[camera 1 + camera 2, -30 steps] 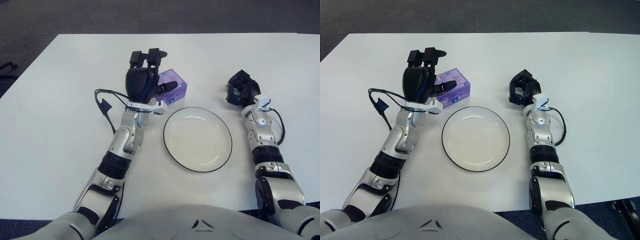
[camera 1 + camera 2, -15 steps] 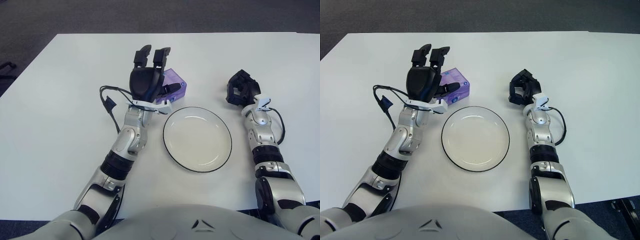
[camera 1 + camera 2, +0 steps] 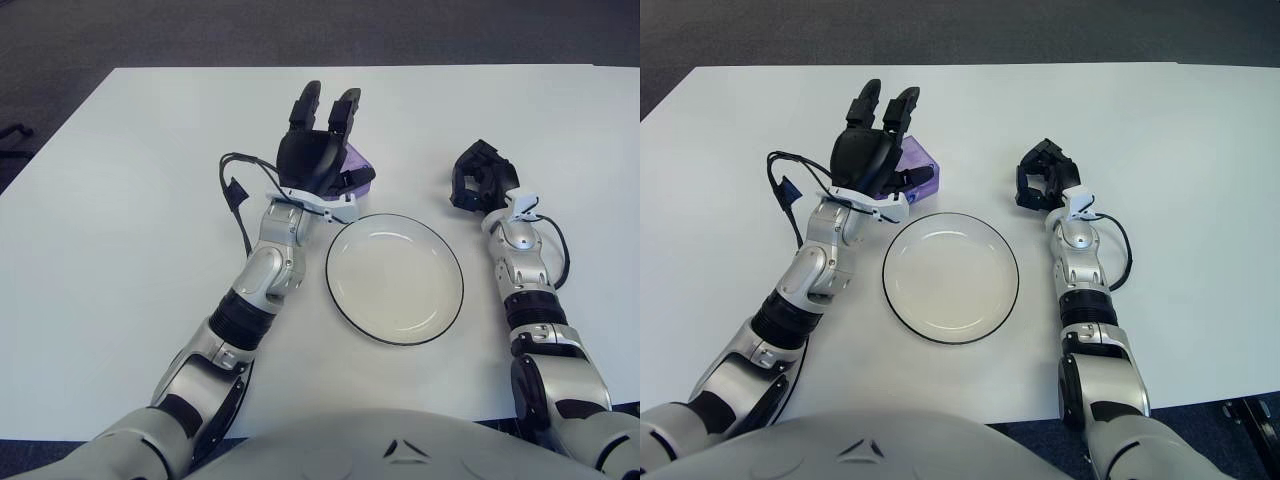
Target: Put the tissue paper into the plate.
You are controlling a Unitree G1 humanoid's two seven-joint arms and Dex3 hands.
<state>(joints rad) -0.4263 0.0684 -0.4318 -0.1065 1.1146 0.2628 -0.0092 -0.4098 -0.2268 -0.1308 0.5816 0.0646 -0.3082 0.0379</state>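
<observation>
The white table point(image 3: 120, 200) carried 1 round white plate point(image 3: 395, 278) with a dark rim, positioned near the table's centre. The purple tissue paper pack point(image 3: 358, 166) lay on the table at roughly 11 o'clock from the plate, just beside the rim and outside the plate. Most of the pack was hidden behind the left hand point(image 3: 318, 155).

The left hand stood over the pack. 2 fingers point(image 3: 305, 103) pointed away from the robot past the pack's far edge, and the thumb lay along the pack's right side. Whether the fingers gripped the pack or only surrounded it cannot be told. A black cable point(image 3: 240, 195) looped on the table beside the left wrist, at 9 o'clock from it.

The right hand point(image 3: 478, 180) showed at 2 o'clock from the plate, apart from the rim. Its fingers were curled inward and held nothing.
</observation>
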